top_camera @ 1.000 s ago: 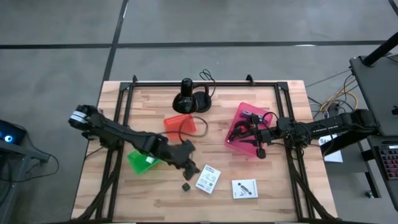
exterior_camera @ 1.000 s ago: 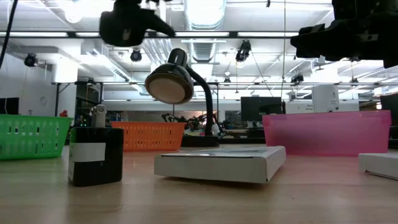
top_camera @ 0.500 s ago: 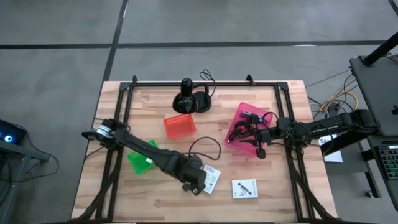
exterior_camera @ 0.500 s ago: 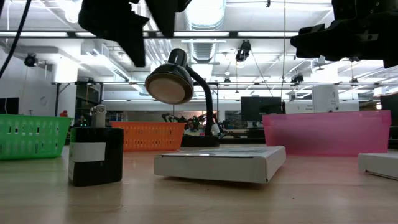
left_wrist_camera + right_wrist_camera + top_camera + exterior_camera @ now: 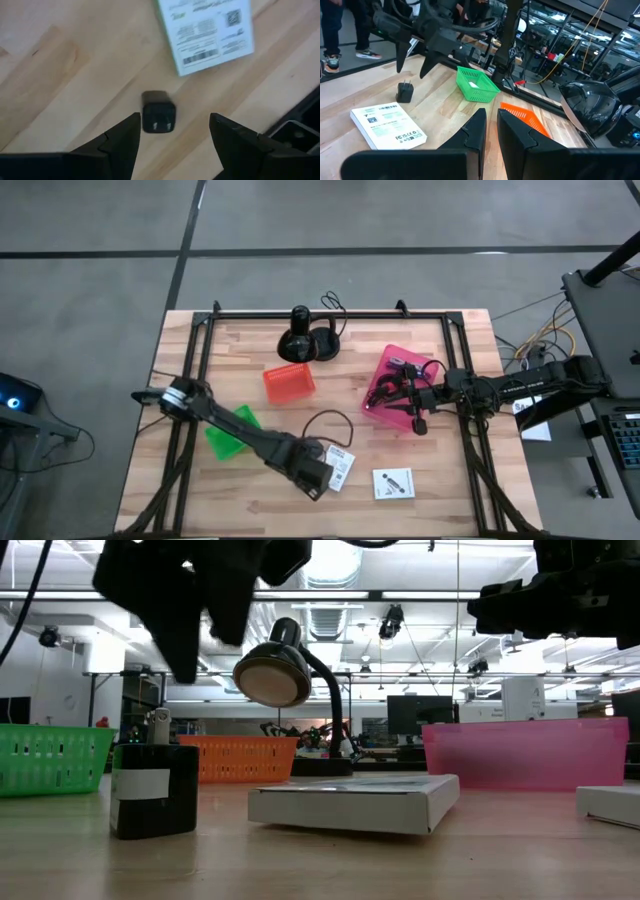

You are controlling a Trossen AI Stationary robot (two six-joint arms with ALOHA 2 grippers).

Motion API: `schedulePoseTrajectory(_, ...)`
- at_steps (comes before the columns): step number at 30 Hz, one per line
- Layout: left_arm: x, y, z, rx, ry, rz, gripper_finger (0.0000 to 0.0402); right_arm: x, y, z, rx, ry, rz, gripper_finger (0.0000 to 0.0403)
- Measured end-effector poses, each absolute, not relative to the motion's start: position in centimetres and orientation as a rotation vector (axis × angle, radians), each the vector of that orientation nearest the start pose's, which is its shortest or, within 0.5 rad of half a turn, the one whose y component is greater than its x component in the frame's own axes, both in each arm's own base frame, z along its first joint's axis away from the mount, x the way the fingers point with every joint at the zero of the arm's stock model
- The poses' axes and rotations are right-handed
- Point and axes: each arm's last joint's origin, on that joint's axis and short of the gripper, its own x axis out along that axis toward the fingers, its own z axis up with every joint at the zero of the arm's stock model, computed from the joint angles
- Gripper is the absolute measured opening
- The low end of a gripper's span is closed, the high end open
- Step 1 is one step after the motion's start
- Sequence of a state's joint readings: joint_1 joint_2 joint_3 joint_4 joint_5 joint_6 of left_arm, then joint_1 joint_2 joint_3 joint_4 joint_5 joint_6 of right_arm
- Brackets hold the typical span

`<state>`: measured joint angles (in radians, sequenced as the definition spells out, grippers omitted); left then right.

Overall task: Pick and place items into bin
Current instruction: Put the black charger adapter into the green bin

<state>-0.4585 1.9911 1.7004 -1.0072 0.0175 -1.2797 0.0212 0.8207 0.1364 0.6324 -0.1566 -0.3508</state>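
Evidently plenty remains: low in the high view's centre, the left hand (image 5: 172, 130) hangs open above the black cube (image 5: 159, 118) on the desk (image 5: 230, 495) — two white cards (image 5: 338, 468) beside it. The right hand (image 5: 488, 131) (nearly shut, empty) hovers at the pink bin (image 5: 384, 388) — middle right.

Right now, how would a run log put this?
left gripper: open, above black cube | right gripper: shut, over pink bin

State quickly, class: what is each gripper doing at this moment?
Left gripper: open, empty, hovering over the small black cube beside a white printed card.
Right gripper: shut, holding nothing visible, by the pink bin.
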Motion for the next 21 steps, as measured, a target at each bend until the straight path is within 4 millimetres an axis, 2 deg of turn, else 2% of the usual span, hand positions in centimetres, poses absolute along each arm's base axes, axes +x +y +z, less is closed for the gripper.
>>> schedulePoseTrajectory(5, 36.1, -17.9, 23.2, -0.78, 1.323, 0.47, 0.0221, 16.4, 0.8, 18.3, -0.347, 0.02, 0.185, 0.0036)
schedulePoseTrajectory(15, 36.9, -18.6, 20.4, -0.793, 1.436, 0.455, 0.0221, 16.4, 0.8, 18.3, -0.347, 0.021, 0.185, 0.0036)
schedulePoseTrajectory(21, 37.0, -18.6, 19.8, -0.786, 1.45, 0.469, 0.0221, 16.4, 0.8, 18.3, -0.346, 0.019, 0.185, 0.0036)
